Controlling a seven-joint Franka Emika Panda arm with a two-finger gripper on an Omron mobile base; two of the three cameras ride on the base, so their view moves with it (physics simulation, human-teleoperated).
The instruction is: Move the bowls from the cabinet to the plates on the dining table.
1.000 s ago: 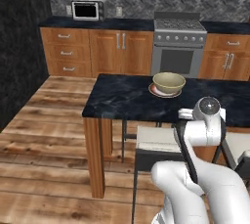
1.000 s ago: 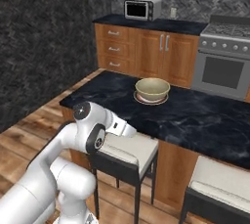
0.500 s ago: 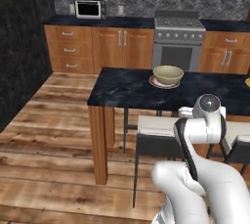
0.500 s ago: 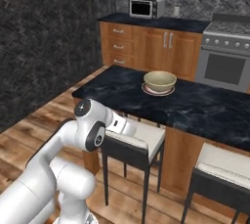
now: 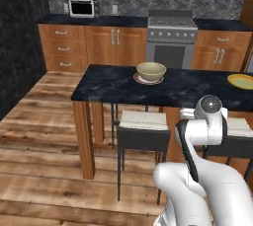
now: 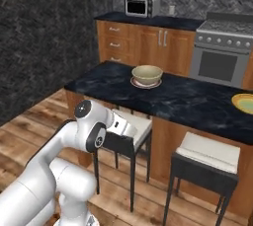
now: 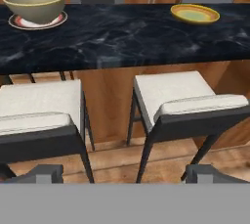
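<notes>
The gripper hangs low before the stools, jaws spread wide and empty. On the black marble tabletop, a tan glazed bowl already sits on one plate up-left of the jaws, while the bare yellow-orange plate lies up-right.

The white arm rises folded on itself, its elbow bent high and its wrist turned forward, level with the seat of the nearer stool below the desk edge. The end effector stands empty, fingertips spread wide apart.
</notes>
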